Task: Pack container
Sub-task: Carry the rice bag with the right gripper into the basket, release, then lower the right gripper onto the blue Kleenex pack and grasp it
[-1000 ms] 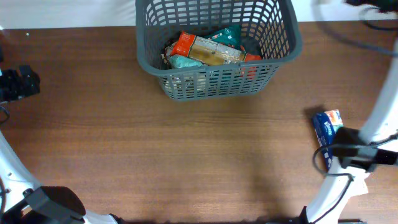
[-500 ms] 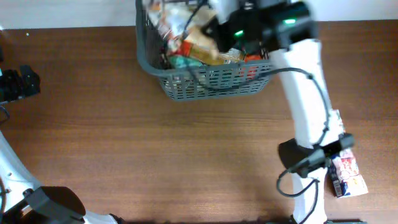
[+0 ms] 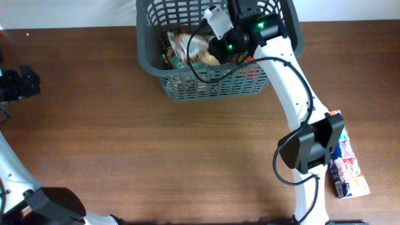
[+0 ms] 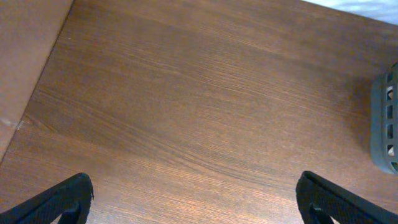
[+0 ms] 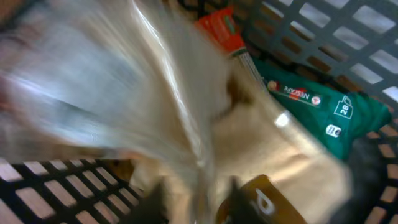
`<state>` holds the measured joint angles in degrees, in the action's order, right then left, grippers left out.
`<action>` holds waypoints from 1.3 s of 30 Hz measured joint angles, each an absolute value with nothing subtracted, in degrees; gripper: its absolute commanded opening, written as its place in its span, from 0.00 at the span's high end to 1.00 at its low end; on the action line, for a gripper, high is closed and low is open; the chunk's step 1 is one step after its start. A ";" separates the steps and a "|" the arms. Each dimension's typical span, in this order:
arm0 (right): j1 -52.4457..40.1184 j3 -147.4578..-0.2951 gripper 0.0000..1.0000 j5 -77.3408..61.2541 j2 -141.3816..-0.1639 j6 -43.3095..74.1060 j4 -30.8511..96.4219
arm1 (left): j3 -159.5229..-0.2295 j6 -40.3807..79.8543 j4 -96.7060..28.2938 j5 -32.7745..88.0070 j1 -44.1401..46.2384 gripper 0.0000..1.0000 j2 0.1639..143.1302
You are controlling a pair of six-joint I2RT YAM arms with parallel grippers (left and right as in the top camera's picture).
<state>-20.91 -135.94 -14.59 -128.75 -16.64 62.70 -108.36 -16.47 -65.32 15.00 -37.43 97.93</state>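
Observation:
The container (image 3: 156,65), a dark grey lattice basket, stands at the back middle of the table and holds several snack packets. My right gripper (image 3: 215,44) reaches into it from above. In the right wrist view it (image 5: 196,196) is letting go of a crinkly clear packet (image 5: 124,93) with tan contents, blurred by motion, above a green packet (image 5: 317,102) and an orange one (image 5: 217,28). The packet also shows in the overhead view (image 3: 194,47). My left gripper (image 3: 22,81) rests at the far left edge, open and empty (image 4: 199,199) over bare wood.
A blue packet (image 3: 340,147) with a white-and-pink side lies on the table at the right, beside the right arm's base. The basket's corner (image 4: 387,124) shows at the right edge of the left wrist view.
The right arm swung from the packet at the table's right up to the basket with a clear packet, then dropped lower into it. The left arm has not moved.

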 measured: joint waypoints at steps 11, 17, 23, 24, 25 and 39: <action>-21.15 -150.80 0.43 -14.59 -125.78 -13.56 69.28 | -108.36 -16.47 -65.30 15.03 -37.43 0.01 97.93; -20.99 -162.23 0.40 -4.58 -114.06 -13.50 75.50 | -108.36 -16.47 -65.34 15.03 -37.43 0.01 97.93; -14.37 -152.55 0.39 -2.39 -101.80 -12.08 73.69 | -108.36 -16.47 -65.32 15.03 -37.43 0.01 97.93; -11.29 -146.06 0.38 -2.61 -98.52 -11.75 71.22 | -108.36 -16.47 -65.32 15.03 -37.43 0.01 97.93; -9.69 -142.30 0.36 -2.59 -96.84 -11.68 70.08 | -108.36 -16.47 -65.32 15.03 -37.43 0.01 97.93; 19.79 -82.70 0.02 2.46 -76.20 -10.44 62.48 | -108.36 -16.47 -65.32 15.00 -37.43 0.01 97.93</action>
